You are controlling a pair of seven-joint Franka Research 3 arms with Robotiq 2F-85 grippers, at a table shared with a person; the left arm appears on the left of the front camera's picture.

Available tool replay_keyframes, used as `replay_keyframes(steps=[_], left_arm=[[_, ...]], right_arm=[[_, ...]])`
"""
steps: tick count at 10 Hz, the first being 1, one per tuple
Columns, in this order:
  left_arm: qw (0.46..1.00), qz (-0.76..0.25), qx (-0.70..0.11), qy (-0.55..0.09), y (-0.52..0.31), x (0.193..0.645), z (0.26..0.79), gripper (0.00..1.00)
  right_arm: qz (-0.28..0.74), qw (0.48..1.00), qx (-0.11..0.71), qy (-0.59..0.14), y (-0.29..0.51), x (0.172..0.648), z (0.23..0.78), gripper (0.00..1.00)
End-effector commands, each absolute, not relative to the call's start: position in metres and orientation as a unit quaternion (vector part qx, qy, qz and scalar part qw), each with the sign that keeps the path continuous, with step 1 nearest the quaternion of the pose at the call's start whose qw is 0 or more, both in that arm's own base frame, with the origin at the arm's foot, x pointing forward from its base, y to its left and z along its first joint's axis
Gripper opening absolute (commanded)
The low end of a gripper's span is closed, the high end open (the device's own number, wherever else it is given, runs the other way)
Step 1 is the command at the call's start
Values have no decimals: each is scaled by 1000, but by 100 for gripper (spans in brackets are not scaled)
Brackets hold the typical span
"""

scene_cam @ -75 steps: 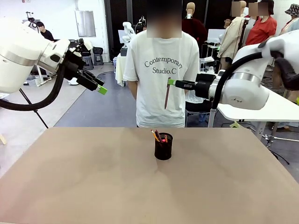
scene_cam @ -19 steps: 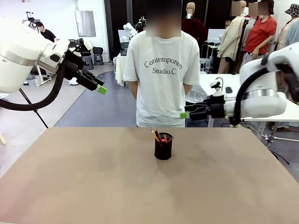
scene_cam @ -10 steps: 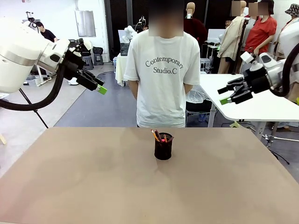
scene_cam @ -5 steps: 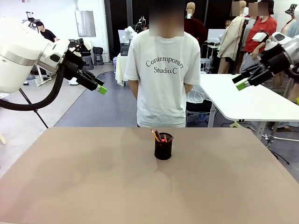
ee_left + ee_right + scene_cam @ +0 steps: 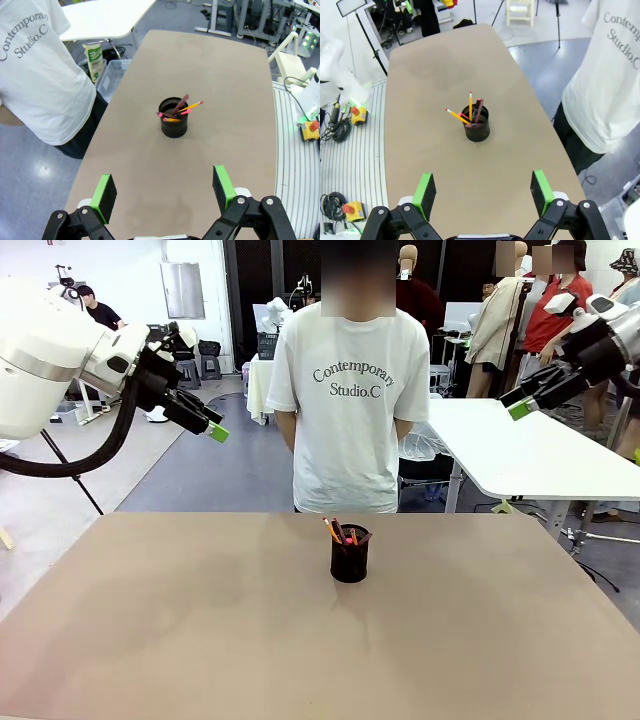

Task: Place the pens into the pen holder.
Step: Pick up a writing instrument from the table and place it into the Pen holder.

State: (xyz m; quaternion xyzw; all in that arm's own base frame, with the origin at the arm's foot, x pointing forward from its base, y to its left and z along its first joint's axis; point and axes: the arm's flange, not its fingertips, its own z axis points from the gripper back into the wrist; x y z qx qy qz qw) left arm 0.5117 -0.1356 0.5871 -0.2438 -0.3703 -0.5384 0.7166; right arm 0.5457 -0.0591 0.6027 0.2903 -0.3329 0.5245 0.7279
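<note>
- Pens (image 5: 338, 531) stand together in the pen holder (image 5: 350, 555), a black mesh cup on the brown table (image 5: 200, 640), toward its far edge and just in front of the person in a white T-shirt (image 5: 347, 390).
- From the front, only short tips rise over the pen holder's rim, leaning left and right.
- The left wrist view looks down into the pen holder (image 5: 174, 118) and tells the sticks apart: two yellow pencils (image 5: 190, 106), a dark maroon pen (image 5: 181, 103) and a stick with a pink end (image 5: 172, 116), all fanned toward both sides.
- The right wrist view shows the pen holder (image 5: 477, 124) from the opposite side, with two yellow pencils (image 5: 462, 115) and the maroon pen (image 5: 478, 110) leaning out.
- The left gripper (image 5: 212, 423) hangs well up and left of the pen holder, jaws spread wide with nothing between them; its green pads (image 5: 106, 190) frame the cup from afar.
- The right gripper (image 5: 521, 403) is high and far right of the pen holder, over a white table (image 5: 520, 455) behind, jaws likewise parted and empty.
</note>
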Motion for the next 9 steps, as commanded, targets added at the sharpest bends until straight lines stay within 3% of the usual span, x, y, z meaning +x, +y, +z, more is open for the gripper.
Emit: replay_keyframes(steps=[1,9], left_arm=[[718,-537,-241,-371,-134,511,588,100],[718,-537,-241,-371,-134,511,588,100]], right_arm=[[525,728,290,-333,-58,544,604,100],[525,728,290,-333,-58,544,604,100]])
